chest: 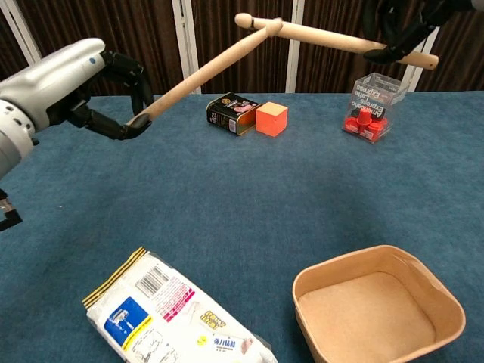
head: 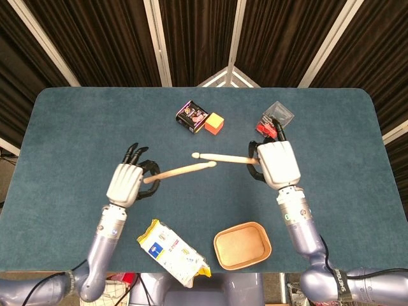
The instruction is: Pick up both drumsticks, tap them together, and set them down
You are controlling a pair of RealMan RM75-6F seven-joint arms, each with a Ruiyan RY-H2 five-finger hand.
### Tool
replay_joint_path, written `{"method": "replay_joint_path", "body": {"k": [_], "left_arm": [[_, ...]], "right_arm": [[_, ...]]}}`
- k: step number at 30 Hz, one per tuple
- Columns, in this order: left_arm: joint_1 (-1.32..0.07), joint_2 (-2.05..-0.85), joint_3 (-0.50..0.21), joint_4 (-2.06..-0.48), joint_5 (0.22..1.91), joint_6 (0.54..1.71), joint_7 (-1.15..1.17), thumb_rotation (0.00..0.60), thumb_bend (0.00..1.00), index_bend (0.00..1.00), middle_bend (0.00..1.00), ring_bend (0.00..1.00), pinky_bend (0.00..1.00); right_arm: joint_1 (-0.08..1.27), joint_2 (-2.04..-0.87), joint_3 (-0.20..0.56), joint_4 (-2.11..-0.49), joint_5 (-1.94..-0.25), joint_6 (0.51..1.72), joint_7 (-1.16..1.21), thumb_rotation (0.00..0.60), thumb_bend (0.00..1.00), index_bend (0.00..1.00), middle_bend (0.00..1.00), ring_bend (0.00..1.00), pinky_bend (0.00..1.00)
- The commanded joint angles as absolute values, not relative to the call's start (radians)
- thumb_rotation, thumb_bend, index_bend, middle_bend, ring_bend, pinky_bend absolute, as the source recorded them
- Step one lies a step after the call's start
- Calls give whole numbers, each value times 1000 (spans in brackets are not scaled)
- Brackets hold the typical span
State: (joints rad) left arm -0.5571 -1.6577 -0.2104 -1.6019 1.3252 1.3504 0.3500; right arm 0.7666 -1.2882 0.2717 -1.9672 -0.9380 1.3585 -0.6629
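The left hand grips one pale wooden drumstick by its butt, raised over the blue felt-covered table; the right hand clamps the other pale wooden drumstick. In the chest view the tips appear to cross near the top edge — actual contact is hard to judge, and the right hand is mostly cut off there
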Motion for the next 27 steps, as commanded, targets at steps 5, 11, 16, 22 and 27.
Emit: {"method": "replay_joint_path", "body": {"k": [5, 11, 16, 22, 27], "left_arm": [[-530, -1546, -101, -1419, 1447, 1305, 265, 600, 485, 561, 639, 143, 0], [-522, -1524, -79, -1325, 1454, 1281, 266, 600, 484, 561, 638, 143, 0], [-526, -1534, -87, -1254, 1424, 1240, 231, 600, 484, 561, 639, 143, 0], [-558, -1563, -91, -1134, 1394, 1135, 173, 600, 484, 562, 637, 143, 0], [-579, -1596, -76, -1057, 1406, 1084, 135, 600, 484, 555, 633, 143, 0]], "right_arm": [[704, -1338, 158, -1721, -1128, 1325, -517, 600, 493, 625, 687, 462, 34], [678, -1420, 100, -1531, -1230, 1314, -458, 600, 492, 624, 687, 467, 36], [666, -1489, 71, -1388, -1298, 1308, -416, 600, 495, 627, 687, 469, 36], [650, -1584, 46, -1249, -1329, 1274, -394, 600, 494, 628, 687, 469, 35], [649, -1658, 62, -1167, -1320, 1234, -392, 600, 495, 627, 687, 469, 35]]}}
